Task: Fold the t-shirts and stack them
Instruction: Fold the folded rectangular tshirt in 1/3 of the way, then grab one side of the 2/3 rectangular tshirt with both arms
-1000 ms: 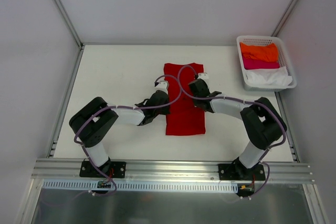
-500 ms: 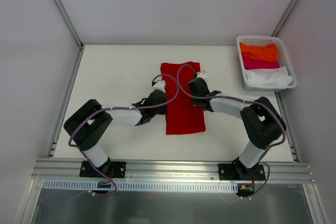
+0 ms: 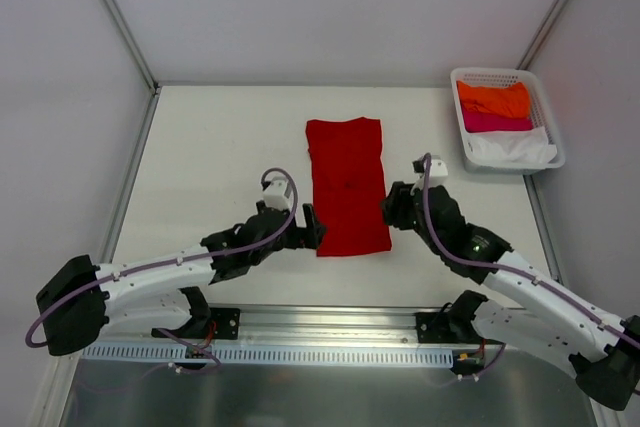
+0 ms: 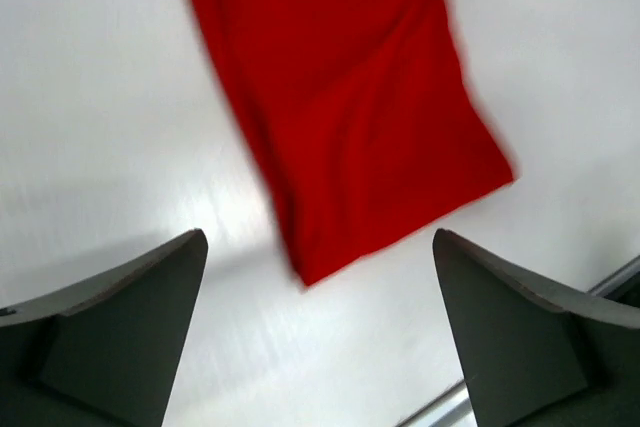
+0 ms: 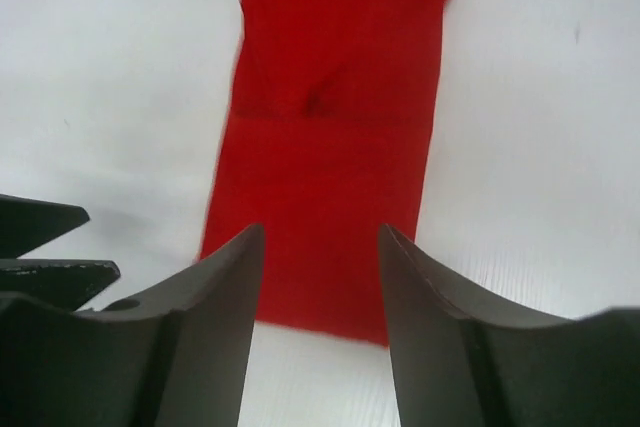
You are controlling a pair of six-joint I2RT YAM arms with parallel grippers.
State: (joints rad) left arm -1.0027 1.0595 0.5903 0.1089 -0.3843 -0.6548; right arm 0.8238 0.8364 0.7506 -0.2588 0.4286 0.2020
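red t-shirt [image 3: 346, 185]: folded to a long strip, flat mid-bench [image 3: 220, 147] | orange t-shirt [image 3: 492, 99], pink t-shirt [image 3: 495, 122], white t-shirt [image 3: 510, 149]: in basket [image 3: 487, 72], far right | left jaws: wide apart, empty, beside strip's near left corner | right jaws: apart, empty, beside its near right corner

Your top camera sits high above and behind the arm bases, looking down and forward over the whole table [image 3: 220, 147], out to the basket [image 3: 487, 71] at the far right corner. Your left wrist camera hangs close over the table and looks down between the left gripper [image 4: 320, 237] fingers at the near corner of the deep red t-shirt [image 4: 340, 97]. Your right wrist camera looks up the shirt's length from its near edge, through the right gripper [image 5: 320, 232]. All three views share that shirt and the white surface beside it
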